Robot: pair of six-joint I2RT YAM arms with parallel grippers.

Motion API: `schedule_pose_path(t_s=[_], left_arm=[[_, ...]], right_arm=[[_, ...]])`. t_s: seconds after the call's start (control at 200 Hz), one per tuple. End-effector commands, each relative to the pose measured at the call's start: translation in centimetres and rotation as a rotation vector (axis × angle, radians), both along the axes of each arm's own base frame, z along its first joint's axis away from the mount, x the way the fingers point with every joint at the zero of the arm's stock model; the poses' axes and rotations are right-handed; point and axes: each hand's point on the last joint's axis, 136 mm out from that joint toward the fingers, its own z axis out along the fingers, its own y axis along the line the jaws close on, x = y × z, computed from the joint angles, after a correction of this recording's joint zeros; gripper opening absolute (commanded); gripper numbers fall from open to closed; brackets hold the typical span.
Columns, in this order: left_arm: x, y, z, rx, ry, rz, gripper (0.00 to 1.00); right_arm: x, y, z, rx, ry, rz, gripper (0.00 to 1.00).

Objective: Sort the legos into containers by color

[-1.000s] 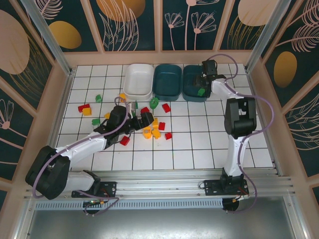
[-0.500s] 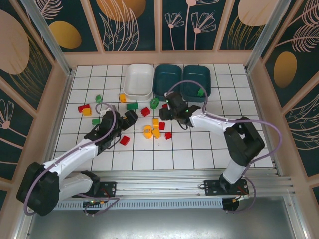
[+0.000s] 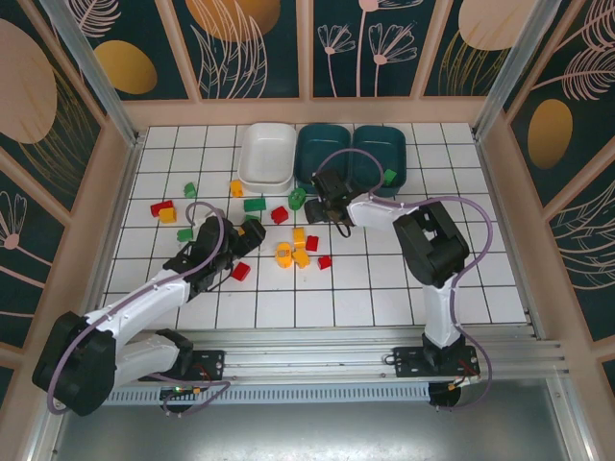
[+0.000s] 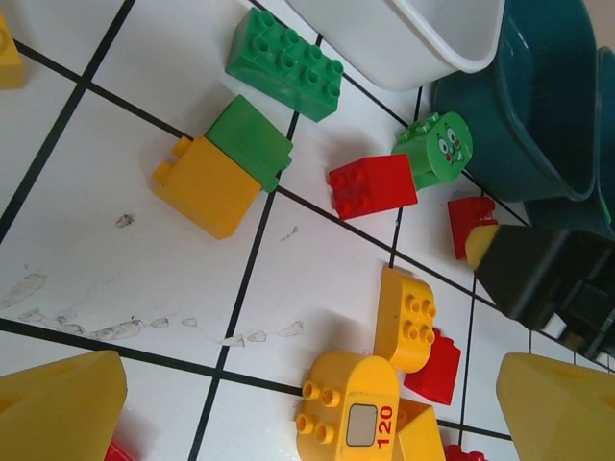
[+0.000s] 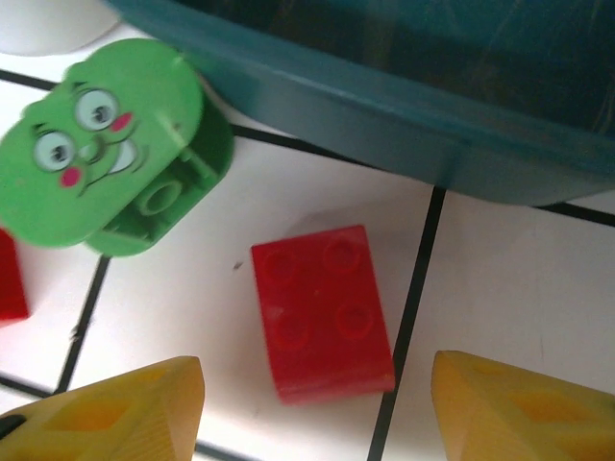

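Back from the end teal bin point(image 3: 382, 144), hovering with right fingers point(image 5: 125, 413) spread wide, empty; red brick point(image 5: 322, 312) lying just ahead between them, long axis pointing away; left fingers point(image 4: 58, 403) gaping empty, farther off.

— What are the arms made of?
— The left arm point(image 3: 144, 303) and the right arm point(image 3: 444, 288) have white links, bulky black joints, and a lilac cable point(image 3: 490, 235) looping along each.
— And the claws?
— The left claw point(image 3: 255, 230) and the right claw point(image 3: 325, 209) are black. Their fingers point(image 5: 115, 413) are yellow-orange faceted wedges.
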Motion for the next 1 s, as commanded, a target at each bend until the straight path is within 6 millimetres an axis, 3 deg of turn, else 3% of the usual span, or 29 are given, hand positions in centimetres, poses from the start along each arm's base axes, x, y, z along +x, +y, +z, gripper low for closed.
schedule_pose_path(t_s=[0.0,0.21,0.39,0.51,0.691,0.826,0.901,0.996], left_arm=[[0.1,0.6,1.4,0.013,-0.041,0.012,0.98],[-0.1,1.0,1.3,0.012,-0.05,0.026,0.98],[-0.3,1.3,0.8,0.018,-0.045,0.036,0.99],[-0.3,1.4,0.8,0.022,-0.049,0.036,0.99],[-0.3,0.2,0.9,-0.008,-0.062,-0.025,0.98],[-0.7,-3.8,0.5,-0.16,-0.049,-0.186,0.98],[-0.7,-5.7,0.3,-0.224,-0.032,-0.265,0.98],[-0.5,-6.8,0.2,-0.216,-0.007,-0.318,0.99]], right_arm=[[1.1,0.6,0.1,-0.005,-0.013,0.015,0.63],[1.0,1.6,-0.7,-0.019,-0.012,0.041,0.53],[0.6,1.0,0.1,-0.026,-0.039,0.013,0.35],[-0.4,1.4,2.6,-0.004,-0.087,0.017,0.31],[-1.0,2.0,8.5,0.072,-0.183,0.021,0.3],[2.2,1.0,10.9,0.102,-0.226,-0.031,0.31],[4.9,0.5,10.5,0.114,-0.214,-0.061,0.31],[8.3,-0.2,9.1,0.108,-0.188,-0.1,0.31]])
